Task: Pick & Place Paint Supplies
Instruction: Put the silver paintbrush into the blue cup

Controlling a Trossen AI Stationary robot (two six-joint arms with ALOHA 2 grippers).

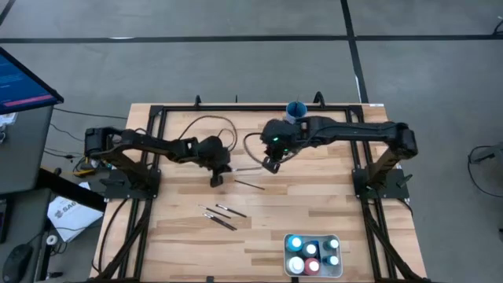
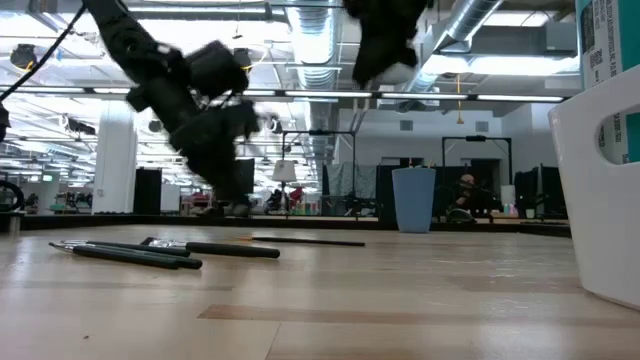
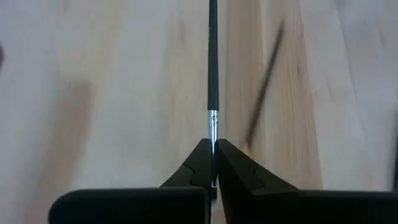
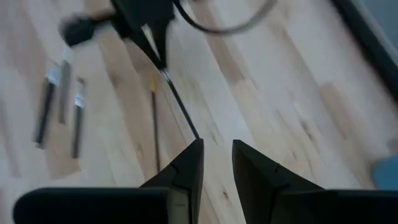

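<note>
Pinching a thin dark paintbrush [image 3: 212, 68] by its silver ferrule, the left tool [image 1: 218, 179] is clenching it above the pale wooden tabletop [image 1: 314, 204]; the right tool [image 4: 216, 163] is hovering nearby, parted and empty.

Loose paintbrushes [image 1: 221, 215] lie mid-table [image 1: 173, 244], tray [image 1: 313, 255] at the near-right edge, cup [image 1: 295, 110] at the far edge.

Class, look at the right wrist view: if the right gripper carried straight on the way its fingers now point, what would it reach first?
Most likely the free end of the thin dark paintbrush, which the left gripper holds shut at its ferrule end. The right gripper stands open just short of it, though depth is hard to judge.
</note>
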